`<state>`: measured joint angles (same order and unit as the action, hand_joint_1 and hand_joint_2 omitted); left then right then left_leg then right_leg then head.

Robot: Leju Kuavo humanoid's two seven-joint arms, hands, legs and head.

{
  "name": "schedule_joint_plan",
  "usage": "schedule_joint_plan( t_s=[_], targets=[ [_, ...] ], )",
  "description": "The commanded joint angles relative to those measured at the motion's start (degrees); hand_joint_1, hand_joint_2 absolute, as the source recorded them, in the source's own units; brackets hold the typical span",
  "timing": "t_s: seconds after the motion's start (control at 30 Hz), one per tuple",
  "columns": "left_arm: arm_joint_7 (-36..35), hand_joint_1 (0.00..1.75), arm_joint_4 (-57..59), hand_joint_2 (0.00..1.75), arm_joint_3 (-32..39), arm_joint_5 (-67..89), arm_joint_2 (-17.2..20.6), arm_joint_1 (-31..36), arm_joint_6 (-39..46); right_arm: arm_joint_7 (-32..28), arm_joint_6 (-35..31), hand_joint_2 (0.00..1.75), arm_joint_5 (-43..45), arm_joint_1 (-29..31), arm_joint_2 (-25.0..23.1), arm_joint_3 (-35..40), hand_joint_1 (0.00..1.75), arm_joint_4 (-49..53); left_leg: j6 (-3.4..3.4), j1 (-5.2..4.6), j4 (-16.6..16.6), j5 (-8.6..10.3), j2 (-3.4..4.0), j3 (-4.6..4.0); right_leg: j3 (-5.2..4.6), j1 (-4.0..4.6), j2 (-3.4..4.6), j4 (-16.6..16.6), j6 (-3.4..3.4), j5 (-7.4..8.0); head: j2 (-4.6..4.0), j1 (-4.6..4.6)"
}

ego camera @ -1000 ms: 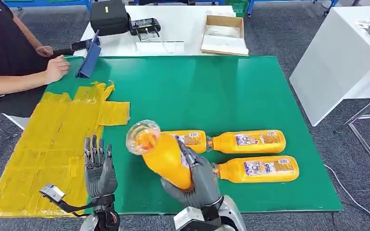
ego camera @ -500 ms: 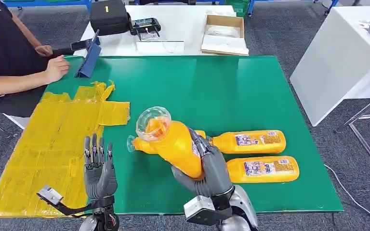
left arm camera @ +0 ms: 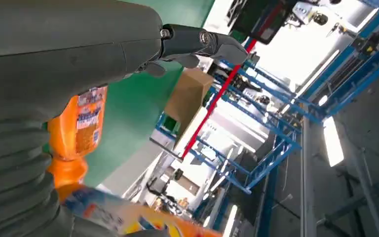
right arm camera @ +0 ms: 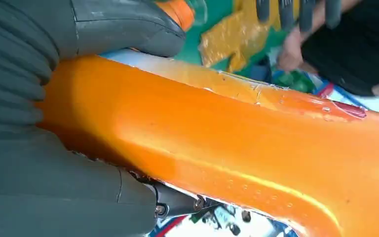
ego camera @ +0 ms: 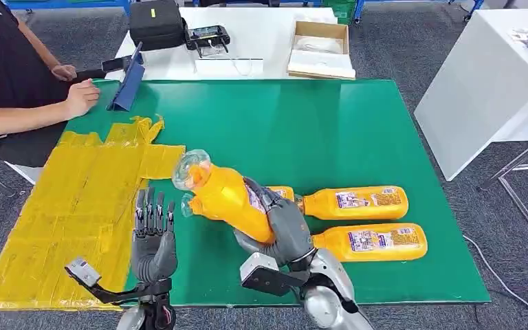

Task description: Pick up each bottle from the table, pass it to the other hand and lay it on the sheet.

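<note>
My right hand (ego camera: 283, 227) grips an orange bottle (ego camera: 227, 196) lifted above the green table (ego camera: 330, 130), its clear cap end tilted toward the yellow sheet (ego camera: 75, 199). The right wrist view shows that bottle (right arm camera: 256, 148) close up, with my thumb and fingers around it. My left hand (ego camera: 155, 240) stands open with fingers upright, just left of the bottle and apart from it, at the sheet's right edge. Three more orange bottles lie on the table: one (ego camera: 354, 201) to the right, one (ego camera: 375, 241) nearer the front edge, one (ego camera: 282, 194) partly hidden behind the held bottle.
A person sits at the far left with a hand (ego camera: 82, 96) resting on the table corner beside a blue stand (ego camera: 127, 86). A white table (ego camera: 247, 34) behind carries a black bag, a controller and a cardboard box (ego camera: 320, 48). A white cabinet (ego camera: 488, 82) stands at the right.
My right hand has swung the held bottle left and lower, toward the left hand. My left hand has risen slightly and shifted right toward the bottle.
</note>
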<state>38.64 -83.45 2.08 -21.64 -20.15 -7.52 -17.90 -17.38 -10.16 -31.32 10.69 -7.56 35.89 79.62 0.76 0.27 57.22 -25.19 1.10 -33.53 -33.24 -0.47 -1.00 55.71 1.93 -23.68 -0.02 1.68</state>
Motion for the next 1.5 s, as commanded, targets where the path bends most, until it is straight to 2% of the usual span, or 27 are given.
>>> schedule_joint_plan(
  t_s=[0.03,0.2,0.6,0.97,1.4,1.43,1.47,1.5],
  targets=[
    [-0.06,0.0,2.36,1.75,-1.12,0.0,0.15,1.04,0.0,0.98,0.41,1.75,-0.42,4.58,-0.24,3.14,1.75,-7.46,-0.04,0.01,-0.05,-0.04,-0.03,0.17,0.13,-0.01,0.1,-0.03,-0.05,-0.03,0.0,0.02],
    [0.35,0.0,2.27,1.75,-1.65,2.0,0.15,1.08,-0.87,2.38,1.55,1.75,-1.75,7.04,-1.69,5.8,1.75,-11.32,-0.02,0.02,-0.03,-0.02,0.04,0.08,0.05,0.01,0.12,-0.04,-0.04,0.02,0.0,0.02],
    [1.36,0.0,1.34,1.75,-2.8,7.87,0.15,0.82,-1.12,3.2,1.48,1.75,-2.78,7.8,-1.8,7.43,1.75,-13.36,-0.03,0.01,-0.04,-0.04,-0.06,0.16,0.15,0.0,0.05,-0.03,-0.04,-0.04,0.0,0.02],
    [1.36,0.0,2.97,1.75,-1.36,8.62,0.15,2.15,-2.8,3.31,0.44,1.75,-6.3,8.86,-4.04,8.97,1.75,-21.56,-0.04,0.01,-0.06,0.01,-0.07,0.12,0.11,0.01,0.01,-0.05,-0.05,-0.01,0.0,0.02],
    [1.36,0.0,2.11,1.75,-1.59,8.64,0.15,1.82,-2.26,3.64,1.1,1.75,-7.51,9.67,-4.79,10.59,1.75,-21.9,-0.03,0.01,-0.03,-0.01,-0.04,0.09,0.08,-0.01,0.03,-0.02,-0.04,-0.02,0.0,0.0],
    [1.36,0.21,1.45,1.75,-1.67,8.77,0.15,1.61,-1.76,3.87,1.67,1.75,-7.63,10.42,-5.18,11.32,1.75,-22.14,-0.05,0.02,-0.04,-0.04,-0.05,0.19,0.16,0.0,0.07,-0.02,-0.06,-0.04,0.0,0.02],
    [1.36,1.69,0.95,1.75,-1.77,9.08,0.15,1.36,-1.65,4.09,2.01,1.75,-7.66,10.8,-5.48,11.73,1.75,-22.18,-0.04,0.02,-0.01,-0.02,0.0,0.09,0.06,0.0,0.08,0.0,-0.05,-0.01,0.0,0.0],
    [1.36,1.75,0.43,1.75,-1.82,9.74,0.15,1.1,-1.32,4.11,2.23,1.75,-7.65,11.0,-5.61,12.14,1.75,-22.13,-0.05,0.02,-0.01,-0.04,0.0,0.14,0.1,0.0,0.12,0.01,-0.07,-0.03,0.0,0.02]
  ],
)
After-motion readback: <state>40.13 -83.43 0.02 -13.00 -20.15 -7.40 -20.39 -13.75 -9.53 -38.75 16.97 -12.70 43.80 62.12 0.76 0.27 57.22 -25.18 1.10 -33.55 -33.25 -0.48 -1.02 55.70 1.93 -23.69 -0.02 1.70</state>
